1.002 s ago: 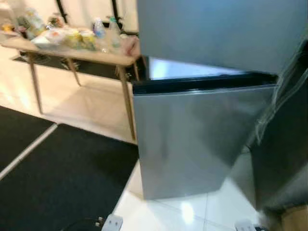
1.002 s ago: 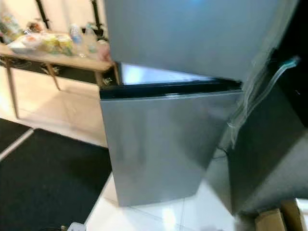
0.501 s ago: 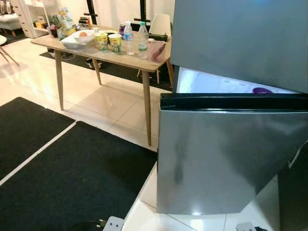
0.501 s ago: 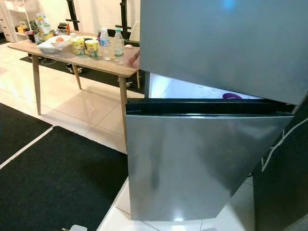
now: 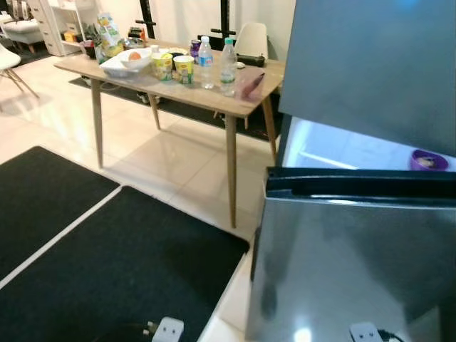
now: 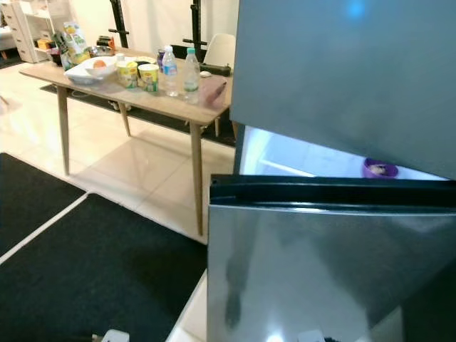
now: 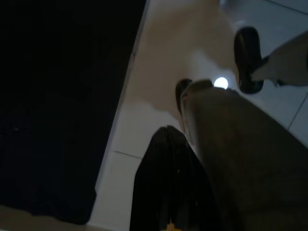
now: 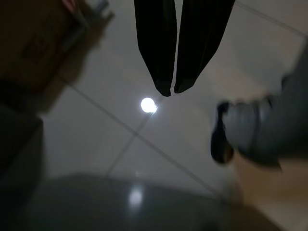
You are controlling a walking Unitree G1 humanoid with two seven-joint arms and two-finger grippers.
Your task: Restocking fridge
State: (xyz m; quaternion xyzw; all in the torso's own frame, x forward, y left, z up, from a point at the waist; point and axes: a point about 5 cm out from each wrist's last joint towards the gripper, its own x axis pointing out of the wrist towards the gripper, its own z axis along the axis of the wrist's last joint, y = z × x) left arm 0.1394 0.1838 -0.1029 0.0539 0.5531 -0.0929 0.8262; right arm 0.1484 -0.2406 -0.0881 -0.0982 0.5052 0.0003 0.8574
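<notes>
I see the fridge (image 6: 335, 235) right in front of me, a big grey one; its lower door (image 5: 356, 271) hangs open and leans toward me, with a black strip along its top edge; the upper door (image 6: 349, 71) is closed above it. Between the two doors I can see into the bright white inside; a small purple bowl (image 5: 428, 160) sits in there, off to my right.

Off to my left stands a wooden table (image 5: 246, 107) on thin legs, near the fridge but not touching it; on it stand two clear water bottles (image 5: 217, 64) side by side; just beside them are two yellow cups (image 5: 173, 67); next comes a white bowl (image 5: 125, 63) with something orange in it; a tall snack bag (image 5: 108, 30) stands at the far end. A white chair (image 5: 251, 39) is behind the table. Two black mats (image 5: 107, 263) lie on the shiny pale floor (image 5: 171, 164), with a white gap between them.

My right gripper (image 8: 169, 91) hangs low over the floor tiles; its two black fingers (image 8: 155, 48) are pinched close, tips nearly touching, holding nothing. My left gripper (image 7: 168, 192) hangs in the dark beside a black mat; I cannot tell how its fingers are set.
</notes>
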